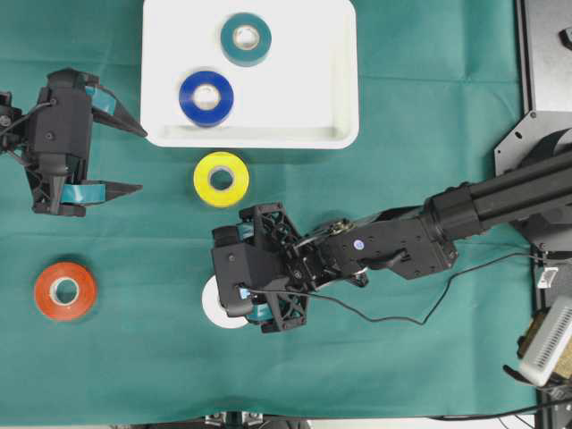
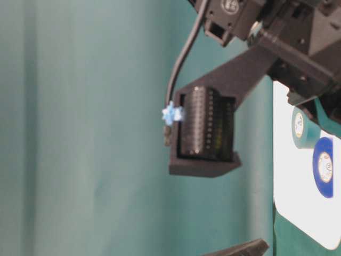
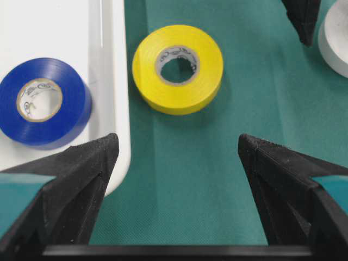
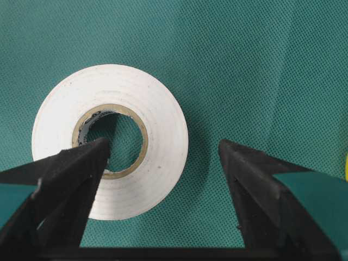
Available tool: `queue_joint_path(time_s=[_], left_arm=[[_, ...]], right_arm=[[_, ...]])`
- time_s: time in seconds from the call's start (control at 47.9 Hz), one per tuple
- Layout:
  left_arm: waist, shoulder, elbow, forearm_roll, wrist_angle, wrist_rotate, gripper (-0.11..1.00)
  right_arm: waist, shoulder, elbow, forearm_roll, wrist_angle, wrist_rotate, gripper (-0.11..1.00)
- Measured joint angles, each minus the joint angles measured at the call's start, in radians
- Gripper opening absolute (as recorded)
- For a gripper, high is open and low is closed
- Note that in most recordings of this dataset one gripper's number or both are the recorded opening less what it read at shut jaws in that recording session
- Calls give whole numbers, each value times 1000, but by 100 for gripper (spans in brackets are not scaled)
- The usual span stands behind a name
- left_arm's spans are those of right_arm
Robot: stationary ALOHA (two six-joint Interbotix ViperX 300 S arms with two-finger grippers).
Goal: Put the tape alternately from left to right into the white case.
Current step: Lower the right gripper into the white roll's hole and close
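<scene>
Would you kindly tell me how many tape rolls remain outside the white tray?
3: yellow tape roll below the white plastic tray, orange-red roll lower left, white roll under the right gripper. Others may be hidden.

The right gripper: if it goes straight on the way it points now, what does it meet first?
Probably the white tape roll: the open right gripper has one finger over its core and the other outside its rim.
</scene>
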Motion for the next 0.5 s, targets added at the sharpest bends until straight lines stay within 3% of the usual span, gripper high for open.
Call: queue_joint_path(time_s=[0.501], left_arm=[[0,0,0,2,0,0,61]], right_arm=[[-8,41,-2,0,-57,3,87]])
